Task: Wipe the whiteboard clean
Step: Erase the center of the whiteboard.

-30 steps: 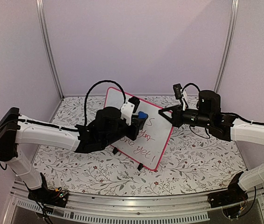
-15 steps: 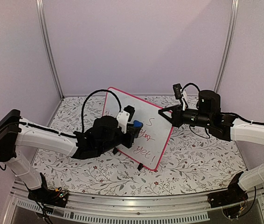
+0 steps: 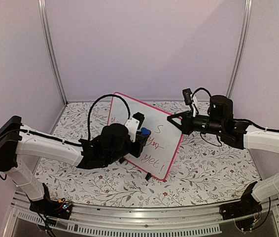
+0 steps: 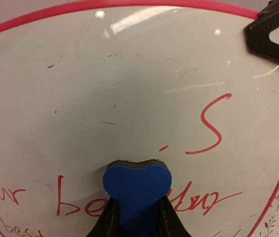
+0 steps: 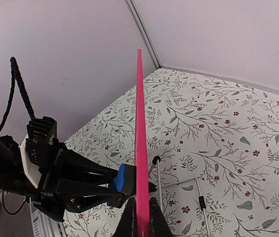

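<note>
Overall: the whiteboard (image 3: pixel 165 143) stands on the flower-patterned table (image 3: pixel 203 168), between the two arms, leaning back on small black feet (image 3: pixel 149 176)
Board face: glossy white inside a thin pink-red frame; the upper area is bare apart from faint grey specks
Writing: red handwriting (image 4: pixel 209 126) covers the middle and lower part, with a large "S" at the right and a scrawled line beneath it; "yet!" is legible near the lower edge in the overhead view
Left gripper (image 3: pixel 140 132): reaches across the board face from the left, its fingers pinching a blue eraser (image 4: pixel 137 183) from both sides
Eraser contact: the dark felt edge touches the board, just above the scrawled line, below and to the left of the "S"
Right gripper (image 5: pixel 140 213): closed on the frame at the board's upper right corner, one finger on each face of the board
Right wrist view: the board shows edge-on as a thin pink line, with the blue eraser meeting it from the left side
Cable: a black cable (image 3: pixel 100 94) loops up over the left arm
</note>
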